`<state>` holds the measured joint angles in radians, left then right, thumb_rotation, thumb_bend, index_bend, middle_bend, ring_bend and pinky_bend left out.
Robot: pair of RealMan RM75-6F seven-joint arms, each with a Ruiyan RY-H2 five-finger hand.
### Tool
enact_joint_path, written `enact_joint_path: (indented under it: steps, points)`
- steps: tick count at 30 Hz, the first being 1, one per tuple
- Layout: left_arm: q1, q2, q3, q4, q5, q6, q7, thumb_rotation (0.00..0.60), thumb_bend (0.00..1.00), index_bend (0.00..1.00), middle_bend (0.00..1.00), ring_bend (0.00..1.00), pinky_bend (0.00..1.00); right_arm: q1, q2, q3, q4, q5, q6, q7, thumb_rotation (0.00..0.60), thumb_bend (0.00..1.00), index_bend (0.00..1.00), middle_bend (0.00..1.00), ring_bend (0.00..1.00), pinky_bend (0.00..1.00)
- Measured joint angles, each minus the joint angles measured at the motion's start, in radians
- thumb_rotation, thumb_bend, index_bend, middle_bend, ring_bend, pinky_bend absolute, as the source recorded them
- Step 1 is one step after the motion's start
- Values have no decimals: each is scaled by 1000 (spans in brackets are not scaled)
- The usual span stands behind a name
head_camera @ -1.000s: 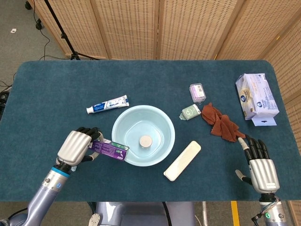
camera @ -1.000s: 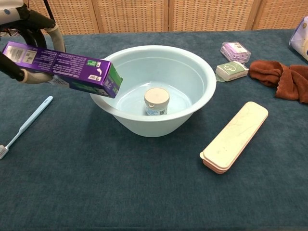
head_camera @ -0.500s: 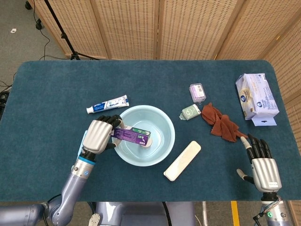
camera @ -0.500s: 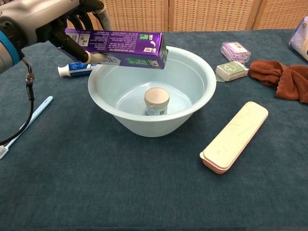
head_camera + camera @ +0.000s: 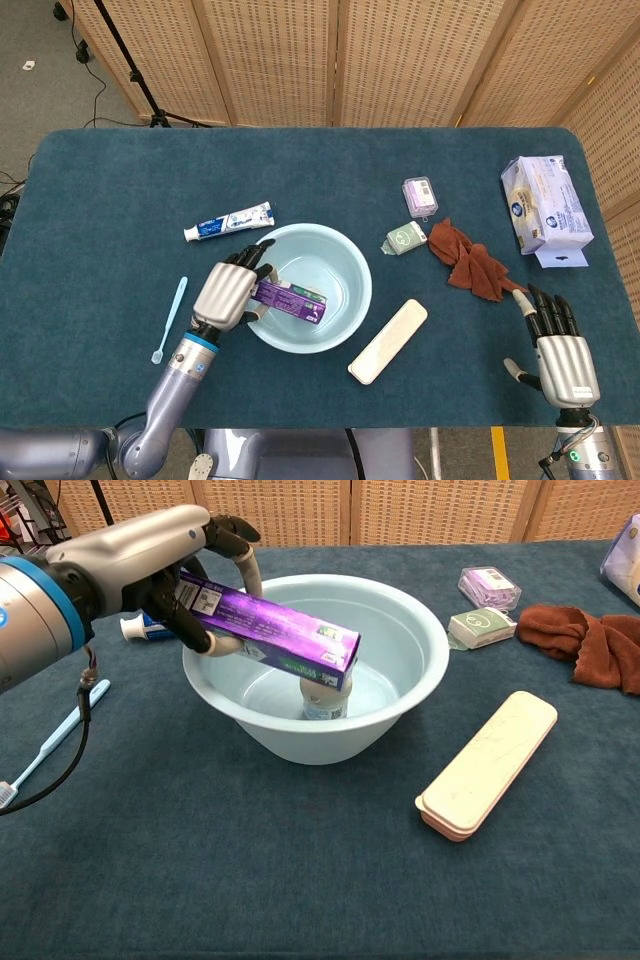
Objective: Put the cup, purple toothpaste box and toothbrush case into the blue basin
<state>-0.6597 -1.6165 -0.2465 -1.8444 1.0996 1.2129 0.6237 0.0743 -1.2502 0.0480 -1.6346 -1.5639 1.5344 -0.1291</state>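
Purple toothpaste box [image 5: 270,632], pale blue basin [image 5: 400,715], cream toothbrush case [image 5: 487,764], rust-brown cloth [image 5: 585,640], dark teal worktop [image 5: 250,870].

Blue basin [image 5: 425,675]: interior partly occupied by cup [image 5: 325,698] and tilted purple toothpaste box [image 5: 270,632]; right half open; toothbrush case [image 5: 488,763] unobstructed alongside.
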Motion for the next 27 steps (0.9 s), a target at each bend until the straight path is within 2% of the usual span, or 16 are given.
enact_joint_path:
  steps: [6, 17, 27]
  points:
    - [-21, 18, -1, -21, -59, -20, 29, 600, 173, 112, 0, 0, 40, 0, 0, 1, 1, 1, -3, 2, 600, 156, 8, 0, 0, 0]
    - [-17, 8, -1, -29, 12, 37, -24, 600, 175, 108, 0, 0, 28, 0, 2, 1, -1, 4, -7, 2, 600, 156, 8, 0, 0, 0]
    - [5, 69, 22, -82, 21, 58, -22, 600, 179, 108, 0, 0, 28, -1, 4, 3, -6, 10, -10, -2, 600, 156, 8, 0, 0, 0]
